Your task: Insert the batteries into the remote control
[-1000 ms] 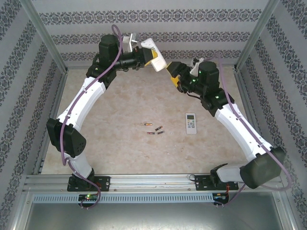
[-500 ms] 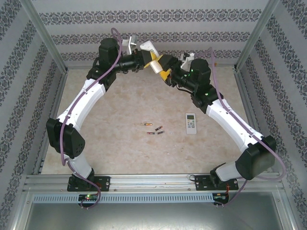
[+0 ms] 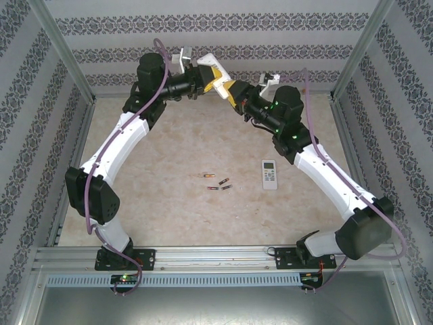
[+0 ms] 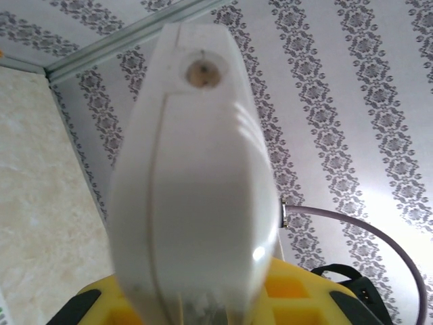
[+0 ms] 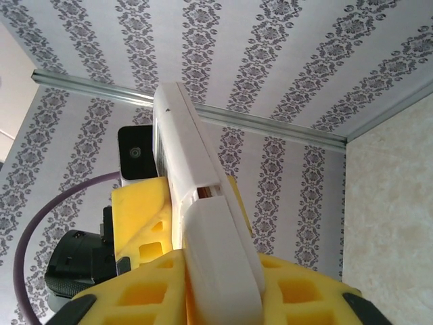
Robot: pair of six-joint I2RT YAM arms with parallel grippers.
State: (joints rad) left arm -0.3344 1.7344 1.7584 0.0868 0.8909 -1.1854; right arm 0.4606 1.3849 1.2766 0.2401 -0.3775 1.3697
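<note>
My left gripper (image 3: pixel 218 84) is raised at the back of the cell, shut on a white remote control (image 3: pixel 210 66) that points up and to the back. In the left wrist view the remote (image 4: pixel 196 169) rises from between the yellow fingers (image 4: pixel 298 298). My right gripper (image 3: pixel 235 95) meets it from the right, and its yellow fingers (image 5: pixel 149 291) press both sides of the remote's back cover (image 5: pixel 220 250). A narrow gap shows above that cover. Several batteries (image 3: pixel 218 182), slim and dark with coppery parts, lie loose on the table's middle.
A second white remote (image 3: pixel 269 174) lies face up on the table (image 3: pixel 176 135), right of the batteries. Patterned walls and metal frame posts (image 3: pixel 67 61) close in the back and sides. Both arms arch high over the table's far half.
My right gripper has swung left to the held remote and closed its jaws on the remote's lower end. The left gripper has kept its hold and shifted only slightly.
</note>
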